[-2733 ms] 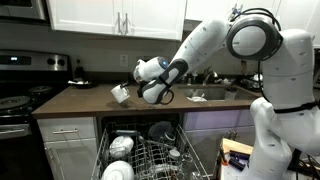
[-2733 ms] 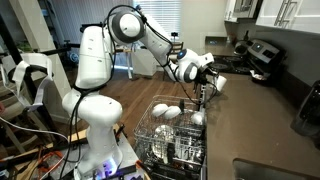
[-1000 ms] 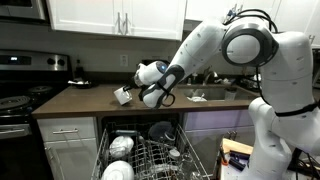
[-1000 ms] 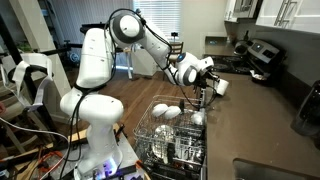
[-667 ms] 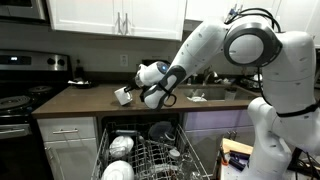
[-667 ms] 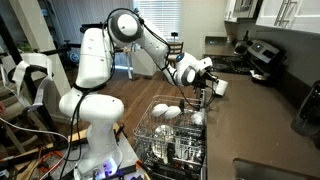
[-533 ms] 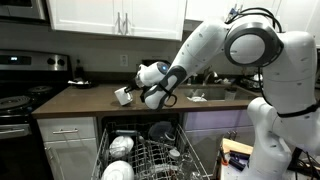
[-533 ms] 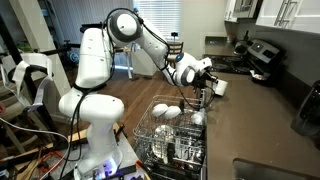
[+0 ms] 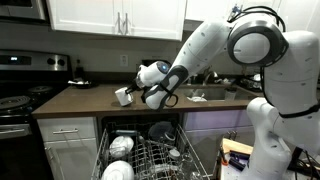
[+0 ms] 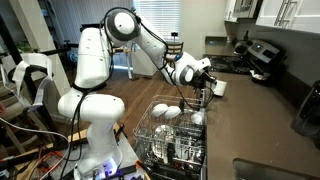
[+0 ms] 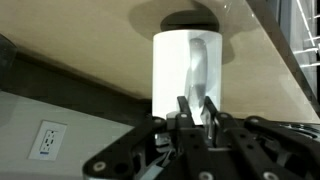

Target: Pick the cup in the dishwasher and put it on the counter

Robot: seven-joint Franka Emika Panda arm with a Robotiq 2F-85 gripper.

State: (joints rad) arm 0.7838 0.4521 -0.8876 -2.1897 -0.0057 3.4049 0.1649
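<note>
The white Franka arm (image 9: 215, 45) fills the right of an exterior view, reaching across over the open dishwasher (image 9: 178, 128); its base and tall column show in the other view too (image 10: 92, 70). Below it, the dishwasher's grey wire rack (image 9: 160, 165) is pulled out and carries white bowls (image 9: 120, 147), also seen from above in an exterior view (image 10: 168, 112). The dark brown counter (image 9: 85, 101) runs along the top of pale grey cabinets (image 9: 70, 135), with a black-topped stove (image 9: 18, 98) at its far end and white wall cabinets (image 9: 110, 15) above.

The gripper (image 9: 132, 96) points out over the counter, well clear of the rack in both exterior views (image 10: 212, 84). Its 2 fingers (image 11: 184, 108) stand close together, pinched on the cup (image 11: 185, 65) at the side where the loop handle (image 11: 201, 70) runs.

The cup (image 9: 122, 96) is out of the dishwasher, held tilted and low over the counter beside its front edge. Whether it touches the surface cannot be told. In an exterior view it sits just past the fingertips (image 10: 219, 87).
</note>
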